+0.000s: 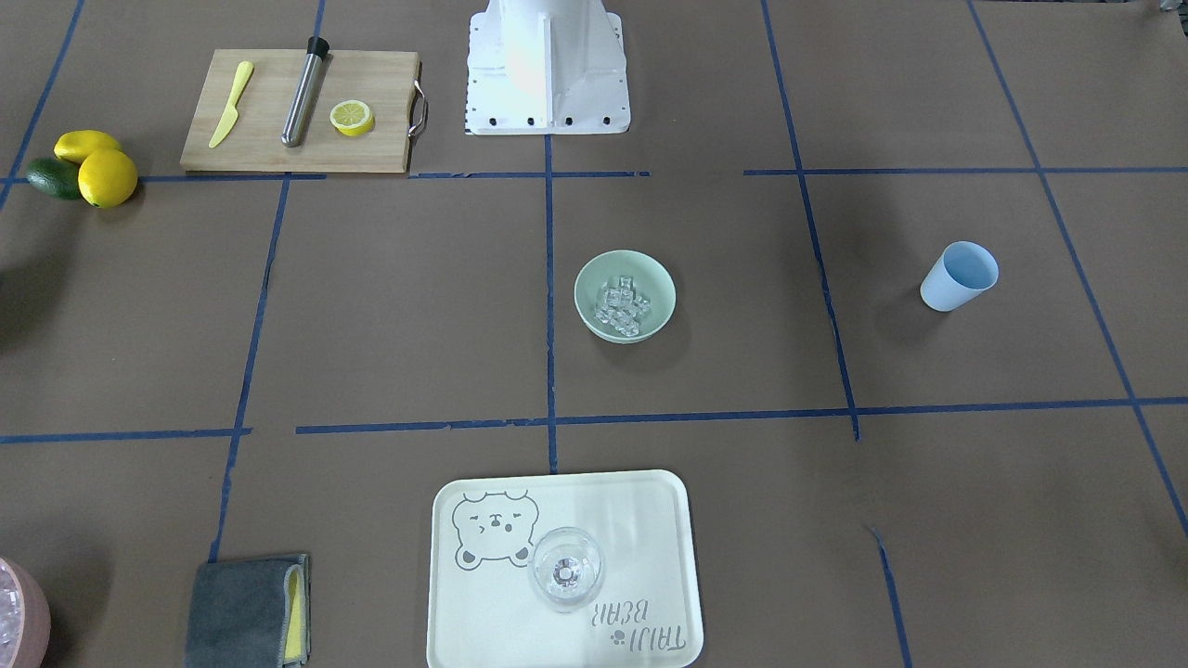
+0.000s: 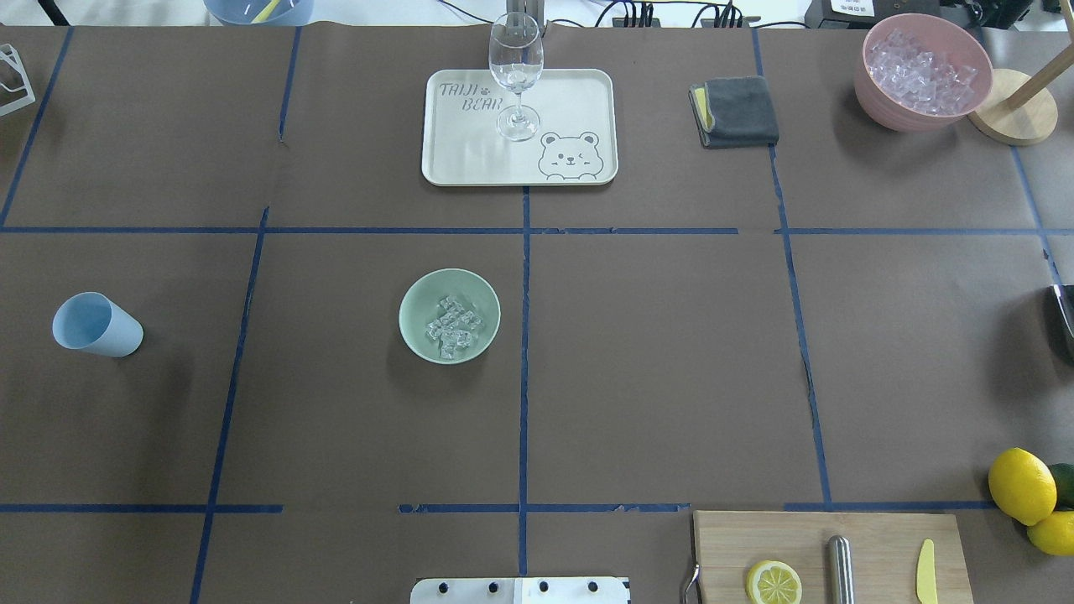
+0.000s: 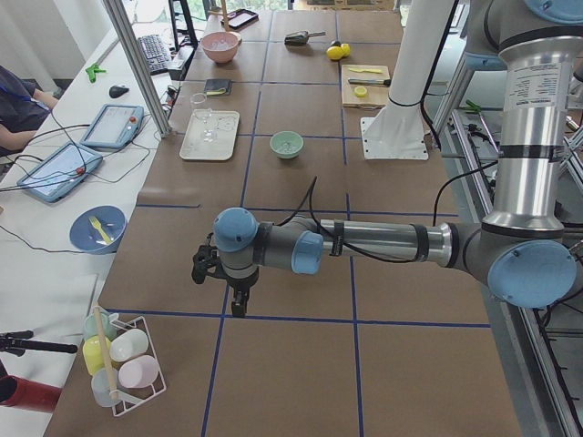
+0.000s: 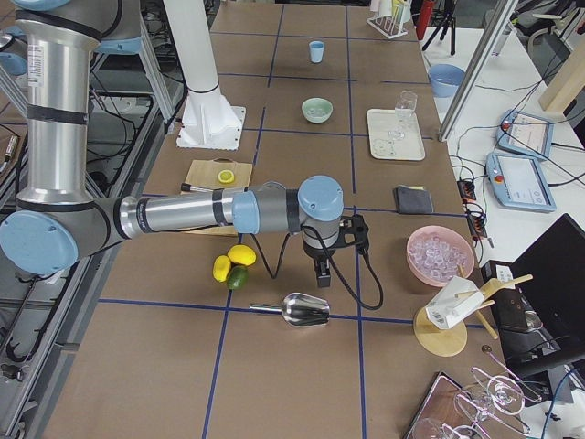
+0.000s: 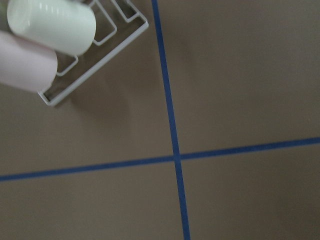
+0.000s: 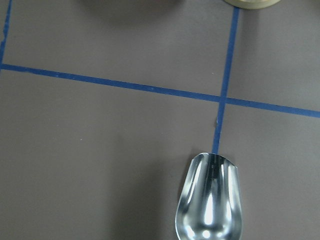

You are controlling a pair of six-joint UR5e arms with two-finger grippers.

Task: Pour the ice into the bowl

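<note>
Centrally: round pale mint-green bowl, smooth-sided, upright on brown tabletop; small clear glassy ice cubes heaped inside. Left tool, right tool: open or closed, cannot tell.

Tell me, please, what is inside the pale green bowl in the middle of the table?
Inside the bowl lies a small pile of clear ice cubes. The pile covers the middle of the bottom, so whether anything lies under it cannot be seen.

Brown paper table, blue tape lines crossing near centre, white wire rack far left, holding pale green cup and pink cup
</note>
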